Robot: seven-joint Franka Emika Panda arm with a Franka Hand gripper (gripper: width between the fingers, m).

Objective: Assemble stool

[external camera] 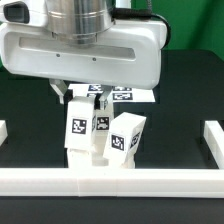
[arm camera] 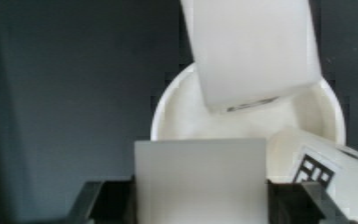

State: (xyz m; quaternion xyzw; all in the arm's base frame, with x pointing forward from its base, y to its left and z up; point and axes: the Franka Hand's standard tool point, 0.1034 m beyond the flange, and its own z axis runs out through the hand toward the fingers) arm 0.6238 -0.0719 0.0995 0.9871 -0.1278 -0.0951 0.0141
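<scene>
The seat (arm camera: 220,125) lies on the table behind the front rail (external camera: 110,182). Two legs (external camera: 79,128) stand upright on it, seemingly socketed; a third (external camera: 127,141) leans tilted beside them, fitted too. Above the seat, the gripper (arm camera: 197,178) is clamped on a leg (arm camera: 201,176), so mounting remains.

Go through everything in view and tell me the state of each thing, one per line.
Hand: shut on a stool leg.
Held stool leg: upright, gripped at its top.
Middle stool leg: standing upright.
Third stool leg: tilted.
Round seat: lying flat below the hand.
Border rail: lying flat along the table edge.
</scene>
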